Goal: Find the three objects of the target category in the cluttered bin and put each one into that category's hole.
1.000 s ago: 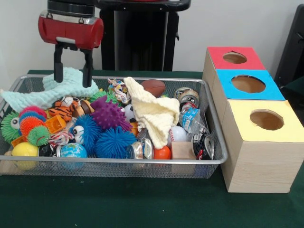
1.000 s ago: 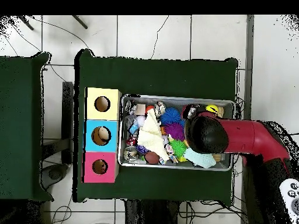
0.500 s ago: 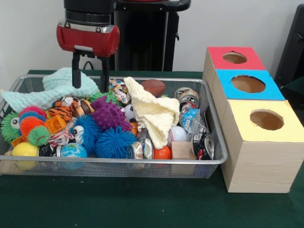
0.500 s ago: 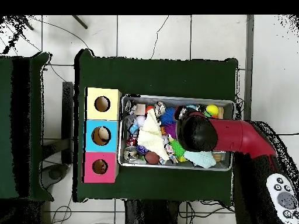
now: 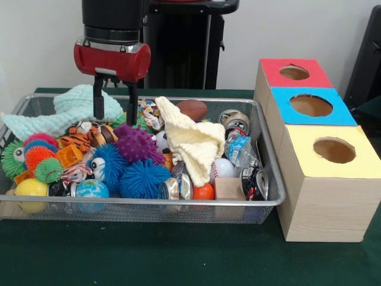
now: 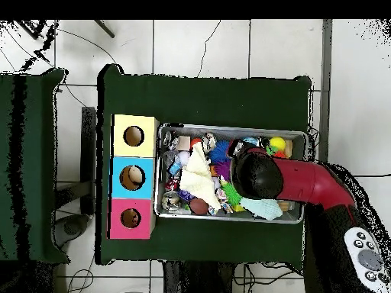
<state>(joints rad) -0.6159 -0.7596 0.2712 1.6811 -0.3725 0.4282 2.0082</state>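
My gripper (image 5: 115,114) hangs open over the back left of the wire mesh bin (image 5: 271,179), fingertips just above a mint green cloth (image 5: 68,110) and a tiger plush (image 5: 80,138), with nothing between the fingers. Below and to its right lies a purple spiky ball (image 5: 136,143), with blue spiky balls (image 5: 143,179) in front. A pale yellow cloth (image 5: 193,140) drapes over the bin's middle. In the overhead view the arm's head (image 6: 256,174) hides the gripper. Beside the bin stand three boxes with holes: red (image 5: 294,72), blue (image 5: 311,106), yellow (image 5: 333,151).
The bin also holds a football (image 5: 192,109), a baseball (image 5: 223,168), an orange ball (image 5: 203,192), a globe ball (image 5: 92,189), a yellow ball (image 5: 31,189), crushed cans (image 5: 233,120) and a wooden block (image 5: 229,188). Green cloth covers the table (image 5: 178,256).
The gripper has moved right from the bin's far left corner toward the purple spiky ball and dropped a little. It has stayed open and empty.
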